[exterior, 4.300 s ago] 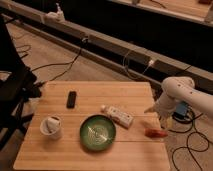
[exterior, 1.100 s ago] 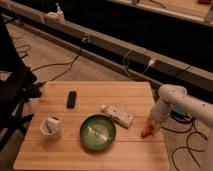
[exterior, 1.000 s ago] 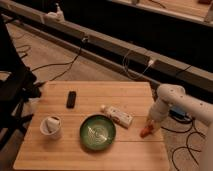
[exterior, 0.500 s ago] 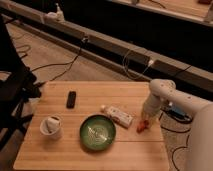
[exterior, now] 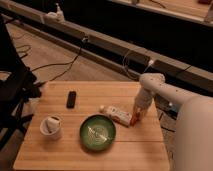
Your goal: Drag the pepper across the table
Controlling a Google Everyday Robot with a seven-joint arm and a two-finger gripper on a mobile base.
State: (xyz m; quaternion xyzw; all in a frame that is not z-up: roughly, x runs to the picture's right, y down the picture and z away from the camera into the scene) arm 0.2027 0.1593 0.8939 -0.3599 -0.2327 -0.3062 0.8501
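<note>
The white arm enters from the 4 o'clock corner, its broad upper link filling that corner; the forearm bends at an elbow near 2 o'clock and angles down toward the table (exterior: 60,152); the pincer (exterior: 136,114) sits low over the wood at about 3 o'clock of the tabletop, just at the right end of the bottle; it is closed on the pepper.

One pepper (exterior: 134,118) shows as a small red-orange sliver held between the pincer's fingers, touching or nearly touching the bottle's right end.

Counted on the table: one green plate (exterior: 97,132) near the centre toward 6 o'clock, with pale streaks on it; one white bottle, lying at a slant just at 1 o'clock of the plate; one small pale round thing (exterior: 102,107) at the bottle's left end; one white cup (exterior: 51,127) toward 9 o'clock; one black remote (exterior: 71,99) toward 10 o'clock, well apart from the rest.

The pepper lies fairly near the table's right edge; bare wood runs along the far edge from 11 to 1 o'clock, and along the near edge below the plate; the bottle and the plate stand just to the pepper's left; a dark chair (exterior: 12,95) stands off the table's left edge.
</note>
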